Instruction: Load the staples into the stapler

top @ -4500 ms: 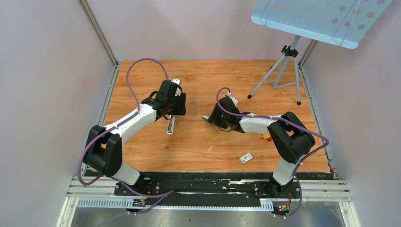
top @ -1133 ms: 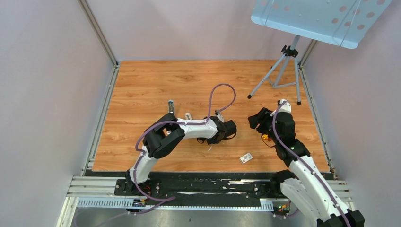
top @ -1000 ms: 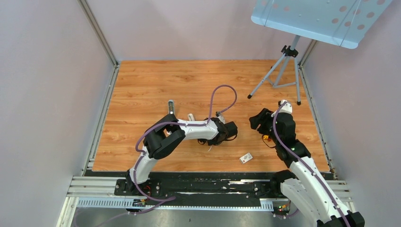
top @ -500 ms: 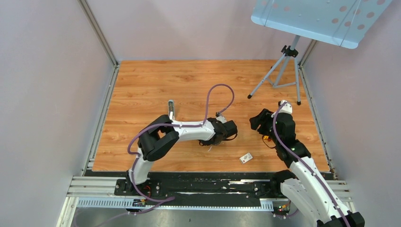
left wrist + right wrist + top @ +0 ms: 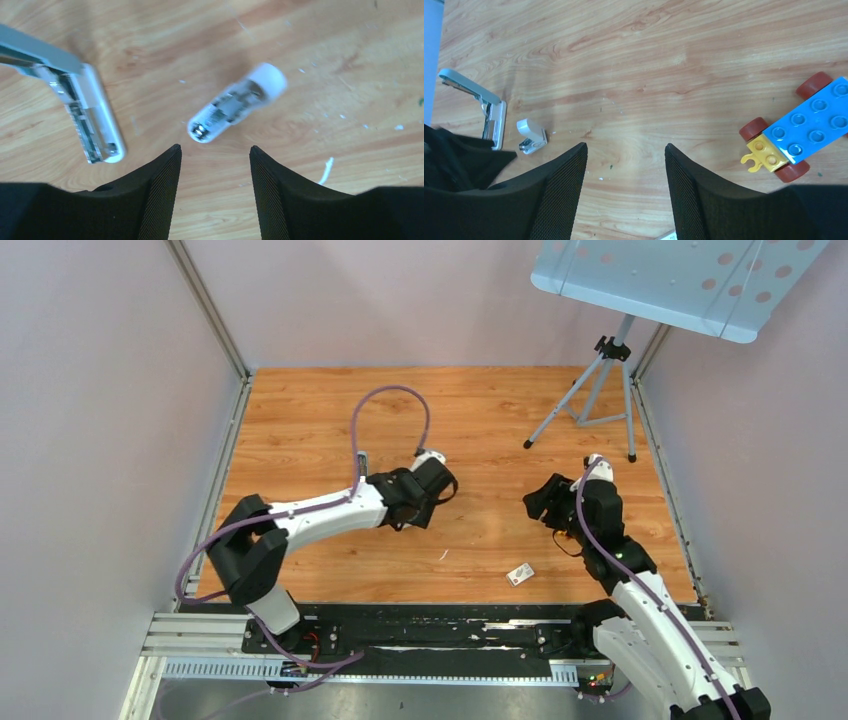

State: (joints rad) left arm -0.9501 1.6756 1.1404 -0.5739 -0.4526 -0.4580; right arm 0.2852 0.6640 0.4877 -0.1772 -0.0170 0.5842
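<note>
While the wood-grain table top [image 5: 500,410] carries everything here, the two black-and-white arms reach over it from the near edge. The left gripper [image 5: 214,148] hangs over the middle of the table with its black mesh-faced fingers [image 5: 160,195] moderately spread. Nothing is between them and they touch nothing. The right gripper [image 5: 624,146] sits well off to the right, its jaws parted about as wide and likewise empty.

The slim white-and-silver stapler [image 5: 95,125] lies on the wood just beyond the left gripper's fingertips. It is hinged open, with its grey top arm swung away from the white base and the metal channel exposed. Near the right gripper rests a blue and yellow building-brick car with red wheels [image 5: 799,135].

Just beside the stapler, apart from it, lies a small white-ended piece with a greyish metallic middle [image 5: 235,107]. It is too blurred to tell whether it is the staples. It sits directly ahead of the gap between the left fingers.
</note>
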